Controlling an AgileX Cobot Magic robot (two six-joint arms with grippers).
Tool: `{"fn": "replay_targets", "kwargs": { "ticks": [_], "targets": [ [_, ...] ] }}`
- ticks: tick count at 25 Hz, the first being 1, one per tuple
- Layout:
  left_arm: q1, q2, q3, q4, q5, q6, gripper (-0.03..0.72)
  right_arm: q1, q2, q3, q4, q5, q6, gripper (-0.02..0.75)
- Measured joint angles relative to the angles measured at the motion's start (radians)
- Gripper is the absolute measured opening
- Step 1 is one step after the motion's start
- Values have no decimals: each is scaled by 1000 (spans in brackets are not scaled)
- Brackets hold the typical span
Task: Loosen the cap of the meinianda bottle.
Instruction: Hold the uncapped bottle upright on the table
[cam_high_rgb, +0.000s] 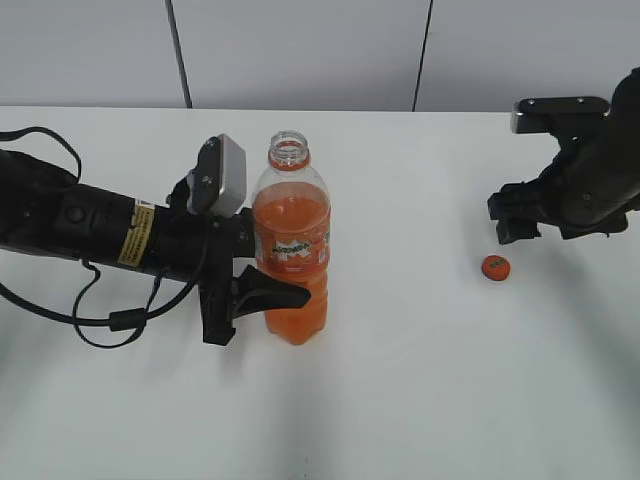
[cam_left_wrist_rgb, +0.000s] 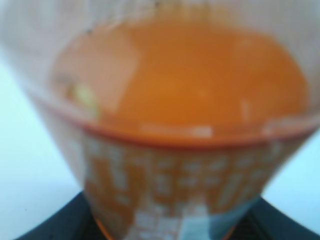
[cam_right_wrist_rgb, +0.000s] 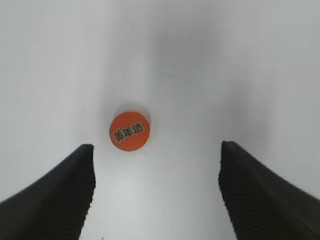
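Note:
The meinianda bottle (cam_high_rgb: 292, 240) stands upright at the table's middle with its mouth uncapped. My left gripper (cam_high_rgb: 268, 272) is shut on its labelled body; in the left wrist view the bottle (cam_left_wrist_rgb: 180, 125) fills the frame, blurred. The orange cap (cam_high_rgb: 495, 267) lies on the table to the right, lettering up. My right gripper (cam_high_rgb: 515, 215) is open and empty, just above and beyond the cap. In the right wrist view the cap (cam_right_wrist_rgb: 130, 131) lies ahead of the open jaws (cam_right_wrist_rgb: 156, 165), nearer the left finger.
The white table (cam_high_rgb: 420, 380) has a back edge against a grey panelled wall (cam_high_rgb: 300, 50). A black cable (cam_high_rgb: 110, 315) loops under the left arm.

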Motion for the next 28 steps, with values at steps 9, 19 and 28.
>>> {"fn": "replay_targets", "kwargs": {
  "ticks": [9, 19, 28],
  "targets": [
    [0, 0, 0, 0, 0, 0, 364, 0, -178, 0, 55, 209, -50, 582],
    [0, 0, 0, 1, -5, 0, 364, 0, -369, 0, 95, 369, -109, 582],
    [-1, 0, 0, 50, -13, 0, 581, 0, -505, 0, 96, 422, -112, 582]
  ]
}}
